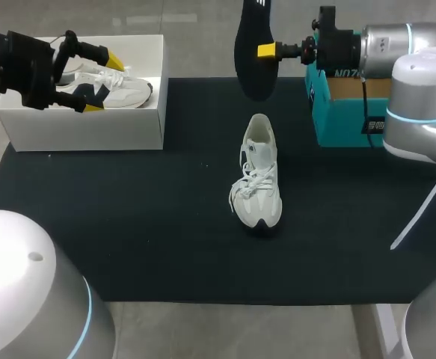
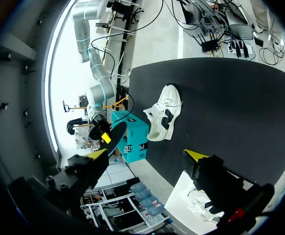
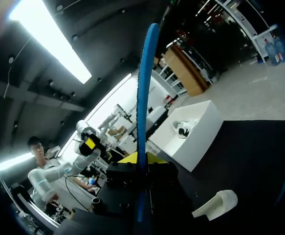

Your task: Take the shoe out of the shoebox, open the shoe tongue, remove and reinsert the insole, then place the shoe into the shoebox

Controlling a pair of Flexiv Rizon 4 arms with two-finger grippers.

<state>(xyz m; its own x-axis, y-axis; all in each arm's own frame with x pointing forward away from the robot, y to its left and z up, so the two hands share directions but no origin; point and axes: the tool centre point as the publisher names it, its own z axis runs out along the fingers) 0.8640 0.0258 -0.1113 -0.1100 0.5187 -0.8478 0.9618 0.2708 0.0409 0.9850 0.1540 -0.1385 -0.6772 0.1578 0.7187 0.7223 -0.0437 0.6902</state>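
Observation:
A white and grey shoe [image 1: 259, 176] lies on the black mat [image 1: 128, 224] at mid-table, heel toward the far side; the left wrist view shows this shoe [image 2: 164, 117] too. My right gripper [image 1: 266, 51] is shut on a black insole [image 1: 251, 52], held upright in the air beyond the shoe's heel. In the right wrist view the insole [image 3: 142, 98] shows edge-on between the yellow tips of the gripper [image 3: 141, 157]. My left gripper [image 1: 104, 84] hangs open over the white shoebox [image 1: 83, 127], which holds a second shoe [image 1: 124, 88].
A teal box [image 1: 337, 112] stands at the far right of the mat, beside my right arm. The white shoebox [image 3: 191, 139] sits at the far left corner. A white strap [image 1: 419, 213] hangs from the right arm.

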